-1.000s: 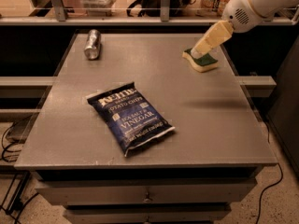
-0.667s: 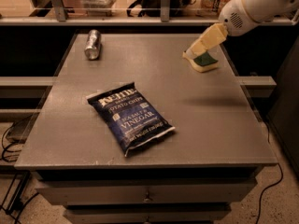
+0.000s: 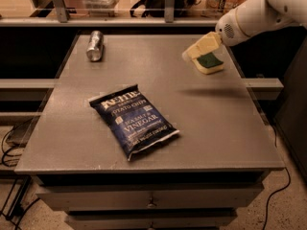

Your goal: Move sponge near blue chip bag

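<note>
The sponge, pale yellow with a dark green top, lies on the grey table near its far right edge. My gripper hangs just above the sponge's left side, reaching in from the upper right on a white arm. The blue chip bag, navy with white lettering, lies flat near the middle of the table, toward the front left, well apart from the sponge.
A small silver can lies on its side at the table's far left. A rail and shelf with clutter run behind the table. Drawers sit below the front edge, and cables lie on the floor at both sides.
My gripper has shifted slightly to the left above the sponge. The sponge, the chip bag and the can have not moved.
</note>
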You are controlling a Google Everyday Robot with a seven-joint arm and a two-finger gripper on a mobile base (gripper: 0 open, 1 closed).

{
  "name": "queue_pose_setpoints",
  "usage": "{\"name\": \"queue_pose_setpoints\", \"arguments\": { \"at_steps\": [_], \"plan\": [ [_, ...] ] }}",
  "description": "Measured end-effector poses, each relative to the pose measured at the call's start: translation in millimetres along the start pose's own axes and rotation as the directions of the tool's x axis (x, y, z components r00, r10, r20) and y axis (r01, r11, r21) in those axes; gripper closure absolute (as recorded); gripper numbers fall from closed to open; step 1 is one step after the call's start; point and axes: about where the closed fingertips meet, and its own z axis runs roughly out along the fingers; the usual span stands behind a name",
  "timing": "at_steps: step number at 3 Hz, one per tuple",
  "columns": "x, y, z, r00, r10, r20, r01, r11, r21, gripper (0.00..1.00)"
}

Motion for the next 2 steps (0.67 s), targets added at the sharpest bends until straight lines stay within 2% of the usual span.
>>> {"name": "queue_pose_setpoints", "arguments": {
  "at_steps": [2],
  "plan": [
    [23,-29,43,0.997,0.08,-0.005,-0.079,0.9965,0.026,0.0]
  ]
}}
